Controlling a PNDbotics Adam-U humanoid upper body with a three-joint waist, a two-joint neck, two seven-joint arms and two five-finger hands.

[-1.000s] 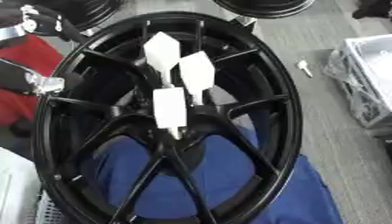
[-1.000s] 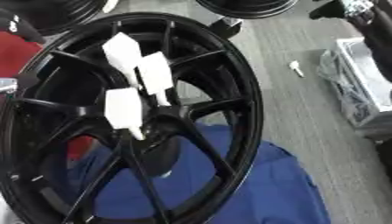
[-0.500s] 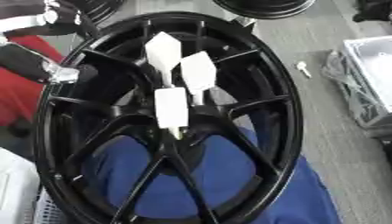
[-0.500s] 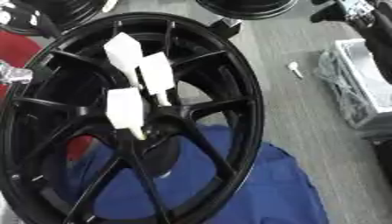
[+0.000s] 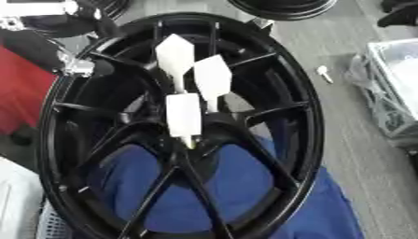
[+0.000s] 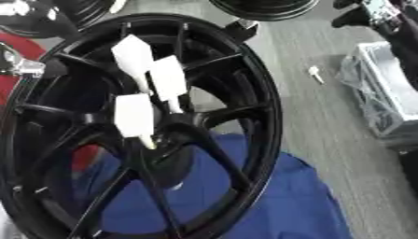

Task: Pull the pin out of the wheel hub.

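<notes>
A large black wheel (image 5: pixel 294 116) lies tilted on a blue cloth (image 5: pixel 326 205). Three white pins stand bunched in its hub: a far one (image 5: pixel 175 56), a middle one (image 5: pixel 212 77) and a near one (image 5: pixel 183 114) whose thin tip points into the hub centre. My left hand (image 5: pixel 81 66) shows as dark and silver parts at the wheel's upper left rim, apart from the pins. My right hand (image 6: pixel 372 14) is a dark shape in the upper right corner, well away from the wheel.
A small white pin (image 5: pixel 324 73) lies on the grey floor right of the wheel. A clear bin (image 5: pixel 396 88) stands at the right edge. Something red (image 5: pixel 24 84) lies left of the rim, and other black wheels (image 5: pixel 282 5) sit beyond.
My left arm has moved up and rightward along the wheel's upper left rim. The three pins stand as before.
</notes>
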